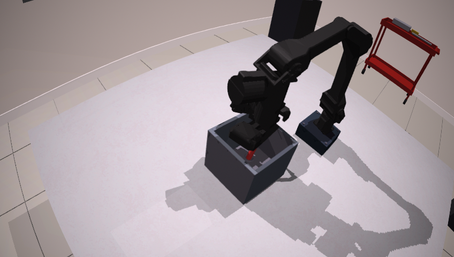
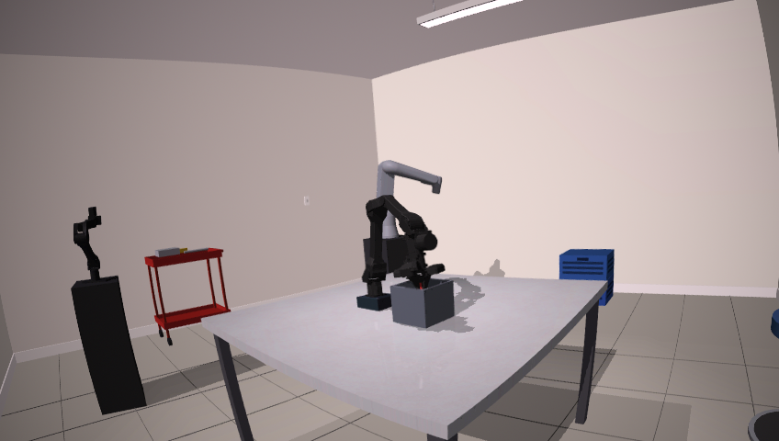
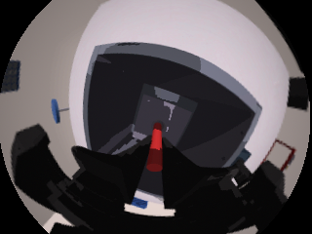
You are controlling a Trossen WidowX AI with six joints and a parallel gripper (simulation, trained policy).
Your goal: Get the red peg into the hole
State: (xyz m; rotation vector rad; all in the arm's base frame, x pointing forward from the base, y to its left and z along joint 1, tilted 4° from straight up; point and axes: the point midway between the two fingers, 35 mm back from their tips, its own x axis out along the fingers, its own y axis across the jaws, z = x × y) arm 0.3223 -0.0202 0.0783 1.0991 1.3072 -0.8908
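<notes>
The red peg (image 1: pixel 250 155) (image 2: pixel 421 286) (image 3: pixel 155 157) is held between the fingertips of my gripper (image 1: pixel 254 149) (image 3: pixel 156 138), which is shut on it. The peg leans in the top view, and its lower end shows inside the mouth of the grey open box (image 1: pixel 227 173) (image 2: pixel 409 307) (image 3: pixel 214 73). My fingers reach in past the rim. In the wrist view the peg's far end lies over the plate (image 3: pixel 182 117) at the bottom. The hole is not distinct; the peg and fingers cover part of the plate. The exact height of the peg above the plate cannot be told.
The box walls stand on all sides of the peg. The arm's dark blue base (image 1: pixel 313 140) (image 2: pixel 373 302) stands close beside the box on the pale table (image 1: pixel 95 152) (image 2: pixel 328 338). A red cart (image 1: pixel 390 71) (image 2: pixel 191 316) and a blue cabinet (image 2: pixel 585 265) stand beyond the table.
</notes>
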